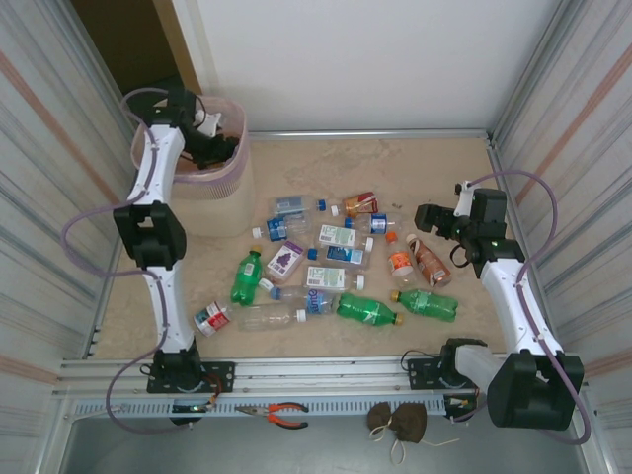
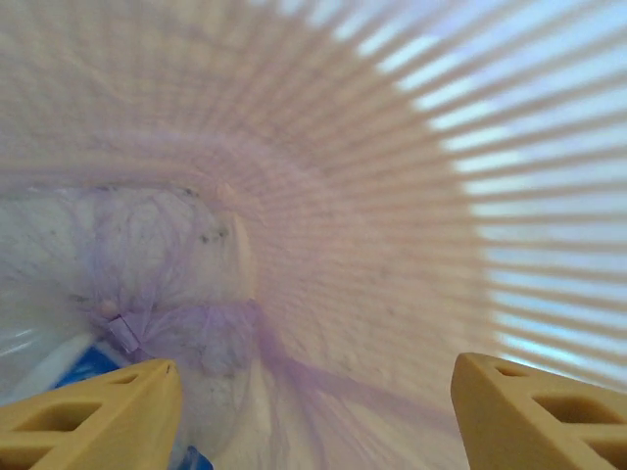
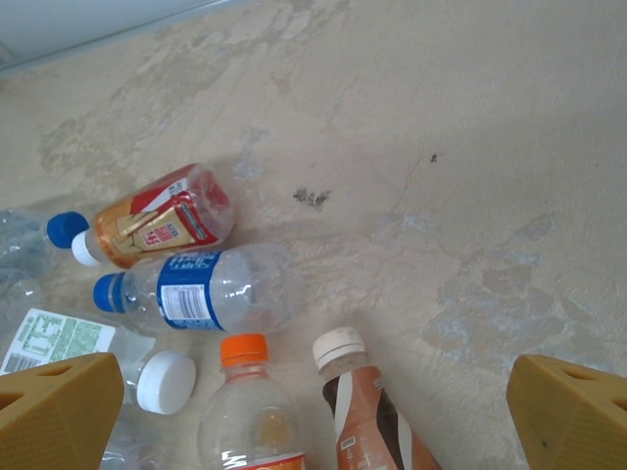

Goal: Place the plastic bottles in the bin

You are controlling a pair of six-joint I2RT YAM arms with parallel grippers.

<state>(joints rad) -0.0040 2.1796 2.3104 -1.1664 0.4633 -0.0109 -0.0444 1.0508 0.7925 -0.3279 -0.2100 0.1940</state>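
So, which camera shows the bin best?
The top camera: it shows the bin, with rim and pink liner, at the far left. The left wrist camera looks inside, at its ribbed wall, up close.

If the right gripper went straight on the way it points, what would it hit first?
Probably the brown white-capped bottle or the orange-capped bottle beside it; both lie ahead of the open right gripper, depth unclear.

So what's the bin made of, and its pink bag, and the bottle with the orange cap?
The bin looks like matte beige plastic, with light shining through slits in its wall. Its pink bag seems to be thin see-through film, wrinkled and bunched. The orange-capped bottle looks like clear, glossy plastic with bright glints.
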